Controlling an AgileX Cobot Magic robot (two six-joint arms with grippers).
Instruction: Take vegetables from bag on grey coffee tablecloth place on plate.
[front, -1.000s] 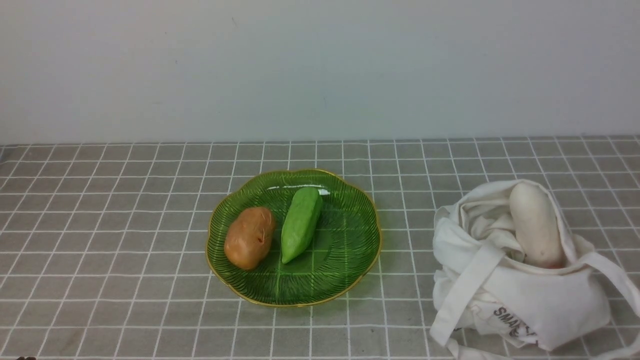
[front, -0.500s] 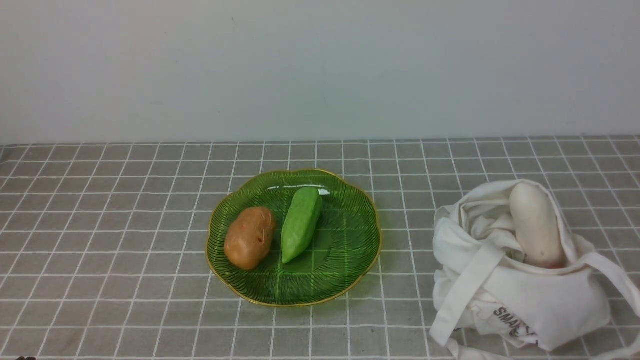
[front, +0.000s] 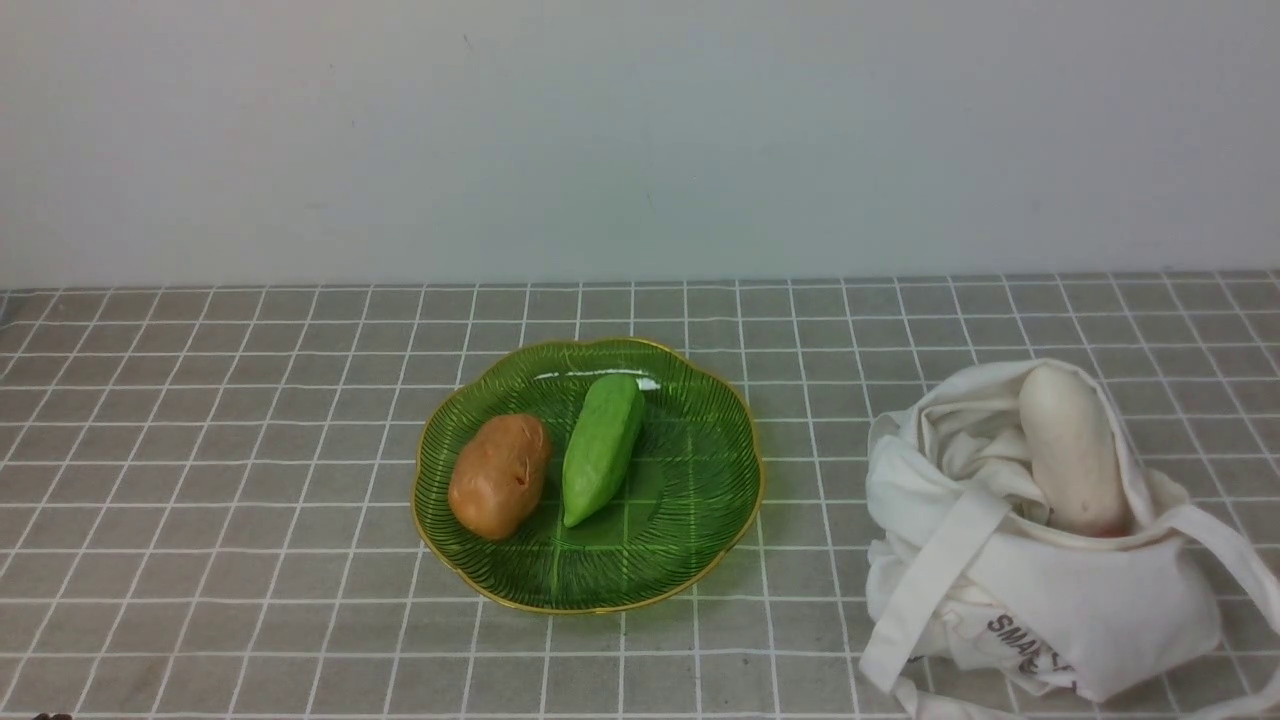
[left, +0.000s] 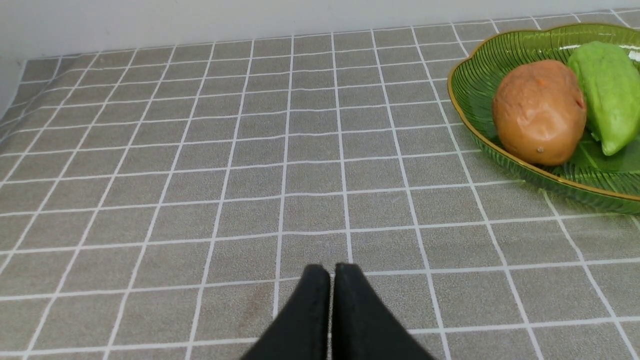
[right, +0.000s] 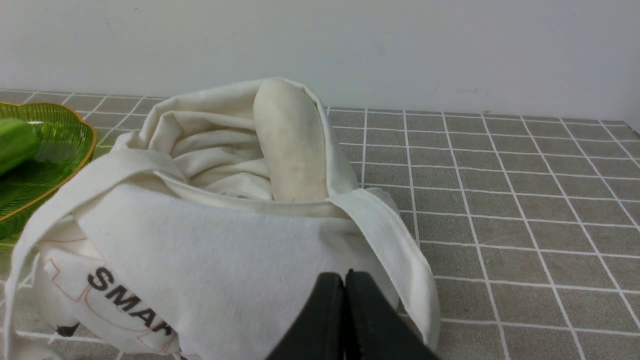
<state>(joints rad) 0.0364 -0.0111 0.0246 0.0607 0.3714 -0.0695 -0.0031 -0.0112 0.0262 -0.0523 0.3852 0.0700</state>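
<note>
White and smooth, the radish (front: 1073, 450) leans in the open mouth of the cloth bag (front: 1095, 610), on the right side of the grey tablecloth (front: 300, 500); its upper end shows, its lower end is hidden in the folds. Gridded cloth lies between the bag and the gold-rimmed green plate (front: 690, 500), where a brown potato (front: 500, 477) sits left of a light-green tapered vegetable (front: 604, 450), both inside the rim. Open cloth stretches left of the plate. The left gripper (left: 332, 270) and right gripper (right: 347, 277) are both closed, holding nothing, their bases cut off. Folds partly hide the bag's lettering
</note>
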